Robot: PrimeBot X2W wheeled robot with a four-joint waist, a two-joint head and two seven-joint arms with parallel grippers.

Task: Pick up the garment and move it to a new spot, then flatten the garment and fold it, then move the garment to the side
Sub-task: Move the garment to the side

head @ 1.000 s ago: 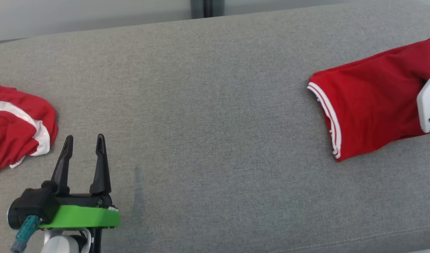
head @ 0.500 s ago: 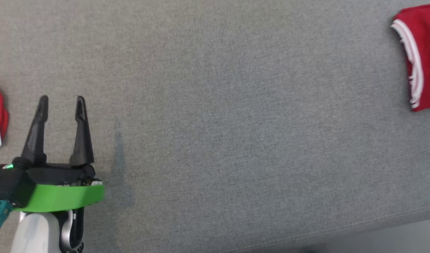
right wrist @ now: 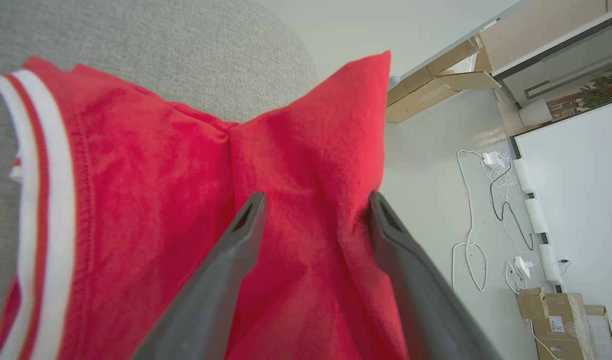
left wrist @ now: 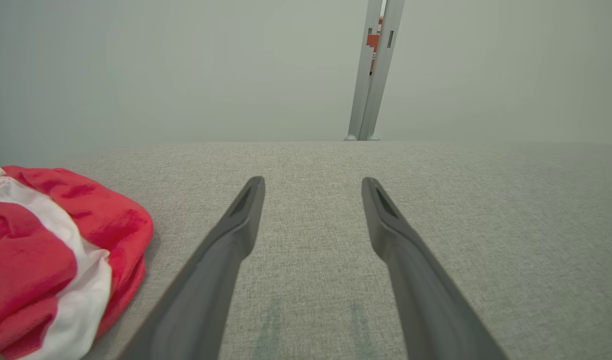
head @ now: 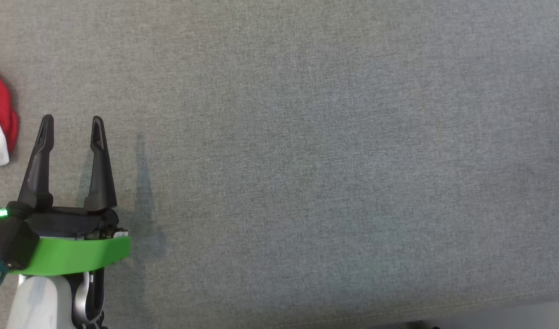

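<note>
The garment (right wrist: 150, 200) lies folded on the sofa (right wrist: 135, 40), striped hem at 9 o'clock in the right wrist view, one corner standing up at 12 o'clock near the sofa's edge. The right gripper (right wrist: 317, 200) has its jaws spread around this ridge of cloth — if it catches on them when the arm lifts, the fold may open or slide to the floor (right wrist: 436, 175). The left gripper (head: 71, 121), at 8 o'clock in the head view, is spread and empty.
</note>
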